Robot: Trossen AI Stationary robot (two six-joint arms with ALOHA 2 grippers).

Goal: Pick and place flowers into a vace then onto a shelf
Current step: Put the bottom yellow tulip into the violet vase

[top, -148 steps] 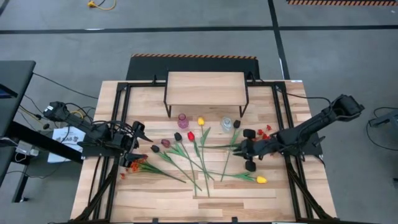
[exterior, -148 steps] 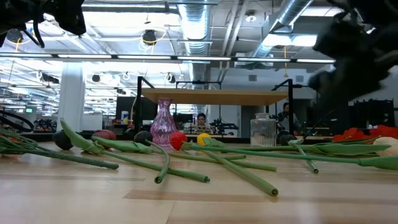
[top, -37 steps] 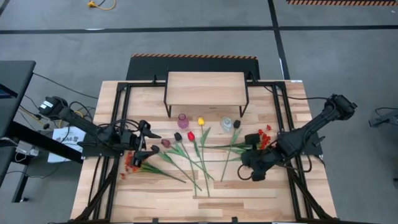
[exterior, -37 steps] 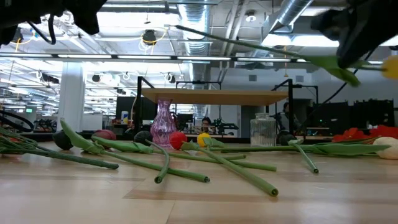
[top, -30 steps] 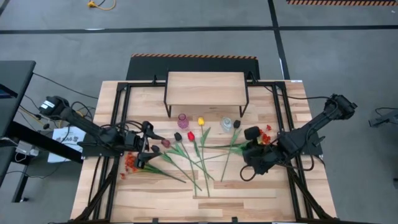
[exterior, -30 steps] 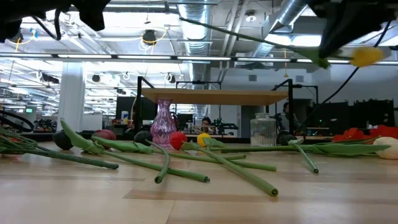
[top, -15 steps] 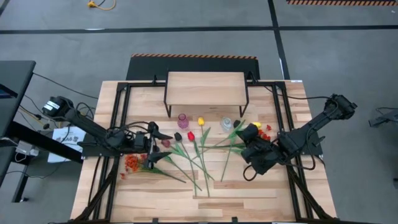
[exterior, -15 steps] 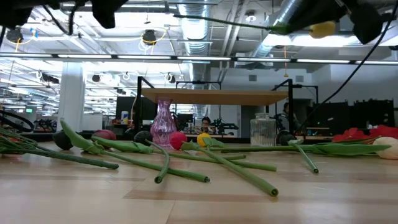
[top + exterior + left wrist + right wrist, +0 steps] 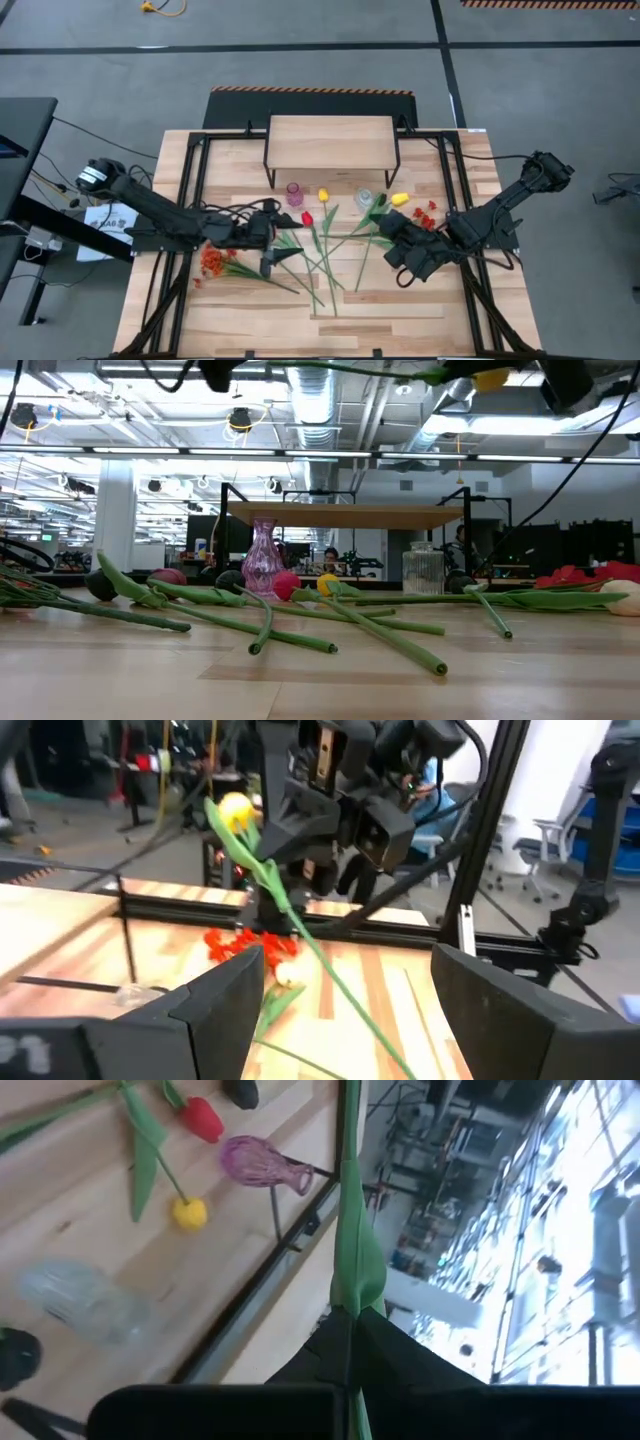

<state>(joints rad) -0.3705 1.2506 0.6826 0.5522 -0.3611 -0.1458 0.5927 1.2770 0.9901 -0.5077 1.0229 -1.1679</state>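
Right now the right gripper [image 9: 385, 225] has its fingers pinched shut on the green stem of a yellow tulip [image 9: 399, 199], carrying it clear of the boards, its yellow head high up and to the right of the clear glass vase [image 9: 365, 199] near the table's middle. From the right wrist the stem [image 9: 350, 1230] runs straight out from between the dark fingers. The right arm reaches in from the table's right edge.

Across from it, the left gripper [image 9: 283, 240] hangs with its fingers spread wide and nothing between them, above the loose tulips [image 9: 318, 250] lying across the table's centre. Its arm stretches in from the left edge. From the left wrist, both broad fingers [image 9: 225, 1010] frame the raised yellow tulip [image 9: 236, 812] and the right arm behind it.

An orange-red spray [image 9: 214, 262] lies towards the left edge, another red spray [image 9: 428, 213] towards the right. A pink vase [image 9: 294, 192] stands just in front of the shelf [image 9: 331, 141], which sits at the table's far edge.
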